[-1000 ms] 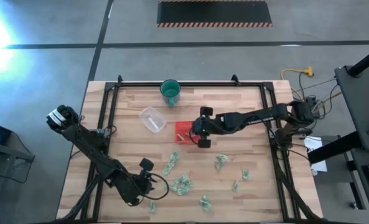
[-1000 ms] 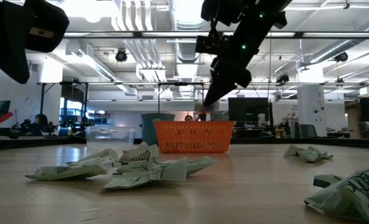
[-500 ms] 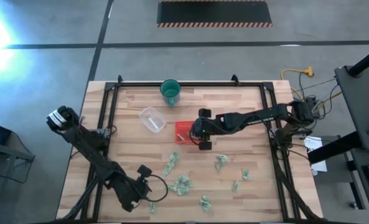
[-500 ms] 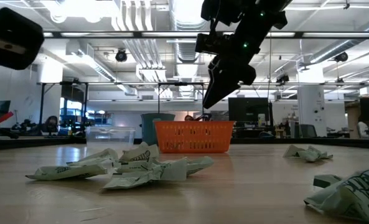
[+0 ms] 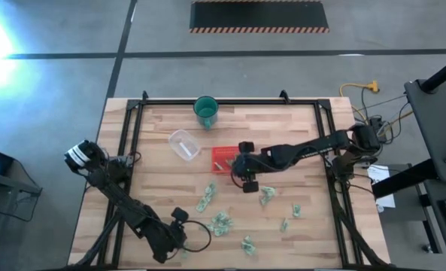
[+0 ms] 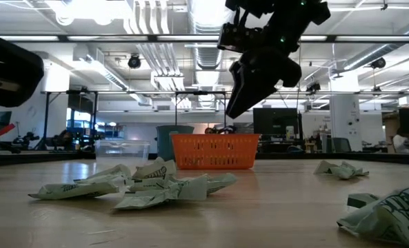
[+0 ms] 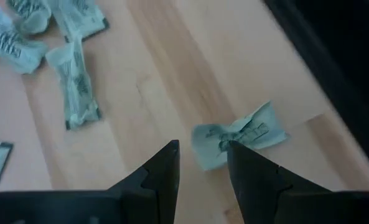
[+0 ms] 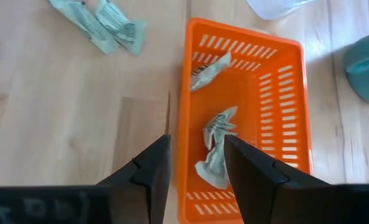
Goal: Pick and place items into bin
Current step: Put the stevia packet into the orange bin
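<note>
The bin (image 5: 224, 159) is an orange-red slotted tray near the table's middle; in the right wrist view (image 8: 246, 43) a few pale-green items (image 8: 216, 146) lie inside it. My right gripper (image 8: 196, 152) hangs open above the bin's near right corner (image 5: 247, 179), holding nothing. More crumpled items (image 5: 221, 222) are scattered on the wood nearer the front. My left gripper (image 5: 176, 245) is open at the front edge, its fingers (image 7: 165, 162) just short of one item (image 7: 243, 134) lying flat on the wood.
A green cup (image 5: 206, 111) and a clear rectangular container (image 5: 183, 143) stand beyond the bin to the left. Black frame rails (image 5: 132, 143) run along the table's sides and back. In the low view a heap of items (image 6: 142, 184) lies in front of the bin (image 6: 214, 151).
My left gripper has moved toward the table's near edge, coming down by the item at the front. My right gripper has drifted a little toward the near edge from over the bin.
</note>
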You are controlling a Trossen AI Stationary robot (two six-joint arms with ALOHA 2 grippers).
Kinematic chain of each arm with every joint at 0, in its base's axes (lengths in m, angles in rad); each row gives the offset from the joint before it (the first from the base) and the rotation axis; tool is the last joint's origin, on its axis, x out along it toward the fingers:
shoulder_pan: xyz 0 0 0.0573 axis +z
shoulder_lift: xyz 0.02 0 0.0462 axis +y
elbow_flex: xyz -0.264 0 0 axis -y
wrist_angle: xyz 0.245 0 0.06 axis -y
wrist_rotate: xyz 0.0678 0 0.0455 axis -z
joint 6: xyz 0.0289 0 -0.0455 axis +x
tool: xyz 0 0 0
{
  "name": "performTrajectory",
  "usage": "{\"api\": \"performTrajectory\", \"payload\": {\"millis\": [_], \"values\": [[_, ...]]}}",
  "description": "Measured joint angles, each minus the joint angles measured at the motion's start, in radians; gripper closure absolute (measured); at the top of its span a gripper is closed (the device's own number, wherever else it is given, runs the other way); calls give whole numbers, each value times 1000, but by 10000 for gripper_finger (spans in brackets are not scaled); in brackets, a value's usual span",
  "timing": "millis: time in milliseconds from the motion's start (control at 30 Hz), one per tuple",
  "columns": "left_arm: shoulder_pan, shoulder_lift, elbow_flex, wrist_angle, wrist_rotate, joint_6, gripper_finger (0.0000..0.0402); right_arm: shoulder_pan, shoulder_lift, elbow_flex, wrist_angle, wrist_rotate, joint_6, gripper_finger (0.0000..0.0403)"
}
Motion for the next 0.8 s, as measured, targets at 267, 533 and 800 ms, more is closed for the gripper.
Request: {"api": "performTrajectory", "payload": {"millis": [267,533,800], "values": [[4,-1,-3,27,26,-54,283,13,-2,-3,0,3,9,275],[23,2,-21,18,26,-103,283,13,-2,-5,0,3,27,273],[31,2,-58,76,74,-135,283,13,-2,-5,0,3,28,280]]}}
